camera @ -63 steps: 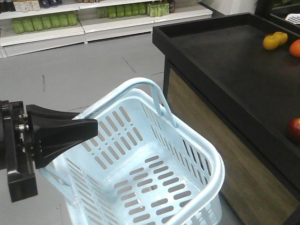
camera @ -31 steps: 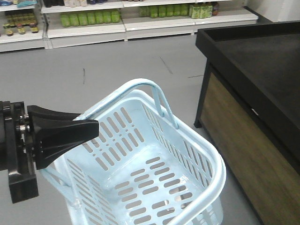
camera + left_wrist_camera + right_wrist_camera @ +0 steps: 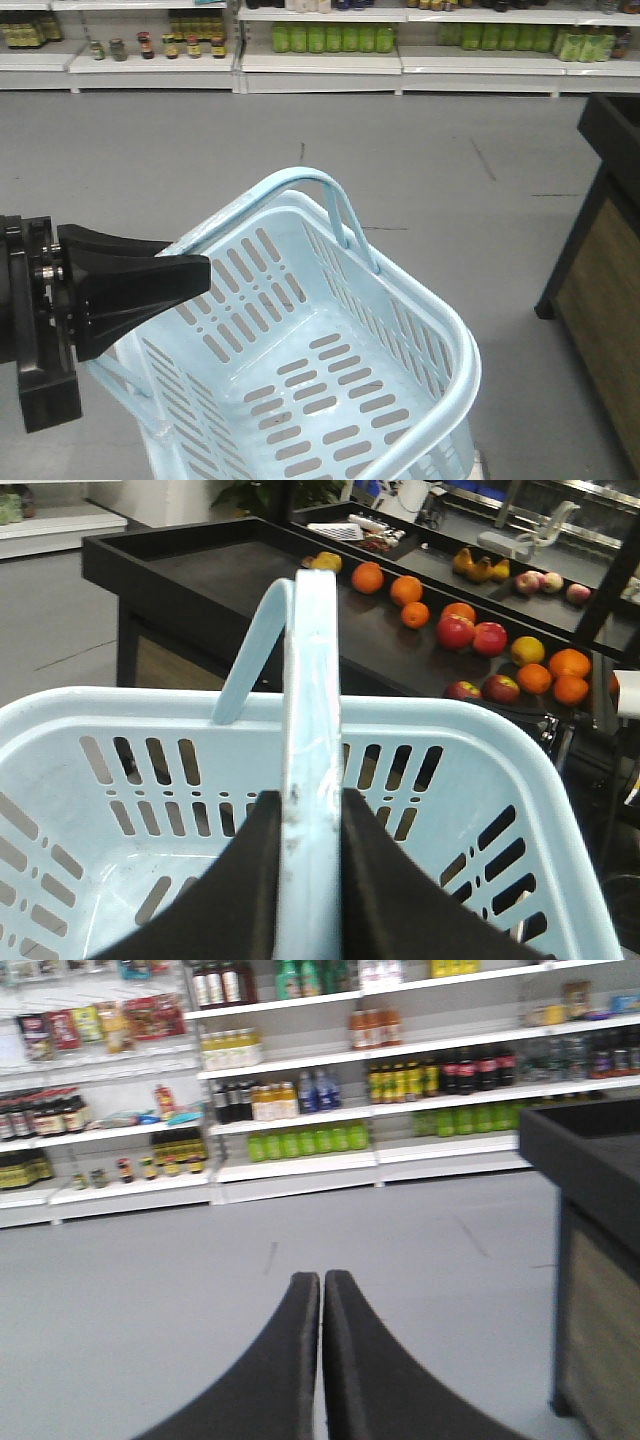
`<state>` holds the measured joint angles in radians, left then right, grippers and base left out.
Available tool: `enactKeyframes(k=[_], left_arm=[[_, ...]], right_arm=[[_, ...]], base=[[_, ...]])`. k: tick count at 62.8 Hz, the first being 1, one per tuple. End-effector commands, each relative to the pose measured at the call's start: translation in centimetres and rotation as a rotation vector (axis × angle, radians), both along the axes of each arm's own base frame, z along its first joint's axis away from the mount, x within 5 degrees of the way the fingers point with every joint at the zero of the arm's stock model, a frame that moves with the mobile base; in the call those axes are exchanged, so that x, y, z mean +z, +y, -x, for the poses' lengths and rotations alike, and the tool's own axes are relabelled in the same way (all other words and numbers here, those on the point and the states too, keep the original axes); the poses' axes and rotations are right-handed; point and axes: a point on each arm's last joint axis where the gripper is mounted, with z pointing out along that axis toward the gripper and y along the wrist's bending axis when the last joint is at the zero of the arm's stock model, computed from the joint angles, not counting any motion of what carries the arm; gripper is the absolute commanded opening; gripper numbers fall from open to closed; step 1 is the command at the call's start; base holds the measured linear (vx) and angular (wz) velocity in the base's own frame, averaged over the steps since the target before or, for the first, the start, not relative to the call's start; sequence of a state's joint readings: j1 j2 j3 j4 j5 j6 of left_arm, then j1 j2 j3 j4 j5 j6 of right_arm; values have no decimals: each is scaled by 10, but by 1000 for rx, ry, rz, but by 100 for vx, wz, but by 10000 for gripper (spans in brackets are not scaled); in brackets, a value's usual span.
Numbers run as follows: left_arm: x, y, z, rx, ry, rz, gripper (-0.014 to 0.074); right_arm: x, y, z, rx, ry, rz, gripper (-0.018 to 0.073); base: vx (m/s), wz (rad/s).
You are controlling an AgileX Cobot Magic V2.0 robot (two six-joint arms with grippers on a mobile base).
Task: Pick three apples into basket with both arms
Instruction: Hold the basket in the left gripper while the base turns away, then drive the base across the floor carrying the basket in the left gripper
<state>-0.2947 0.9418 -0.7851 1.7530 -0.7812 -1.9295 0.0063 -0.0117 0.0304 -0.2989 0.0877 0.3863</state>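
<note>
Left wrist view: left pincer clamps the basket handle near a black counter; right wrist view: right pincer closed above grey floor.

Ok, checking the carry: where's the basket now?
Front view, lower centre: the basket hangs over the grey floor, left of the black counter, its handle clamped in the left gripper.

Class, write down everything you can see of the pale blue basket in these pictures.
The basket is pale blue glossy plastic, rectangular, with a rounded rim and slotted walls and bottom. It is empty and tilted, over grey floor. Its raised swing handle runs between the black fingers of the left tool, which is shut on it. Nothing else visibly touches it.
</note>
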Motion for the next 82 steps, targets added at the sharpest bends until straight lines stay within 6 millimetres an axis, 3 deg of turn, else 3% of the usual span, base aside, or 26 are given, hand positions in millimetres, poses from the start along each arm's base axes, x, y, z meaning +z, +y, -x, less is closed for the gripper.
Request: enactKeyframes(k=[1, 39, 82], left_arm=[[9, 2, 2, 13, -55, -32, -6], [9, 2, 2, 12, -55, -32, -6], [9, 2, 2, 12, -55, -32, -6]], right_arm=[[3, 2, 1, 16, -73, 15, -4], [3, 2, 1, 16, -73, 15, -4], [3, 2, 1, 16, -73, 15, -4]], base=[[15, 56], [17, 40], [21, -1]])
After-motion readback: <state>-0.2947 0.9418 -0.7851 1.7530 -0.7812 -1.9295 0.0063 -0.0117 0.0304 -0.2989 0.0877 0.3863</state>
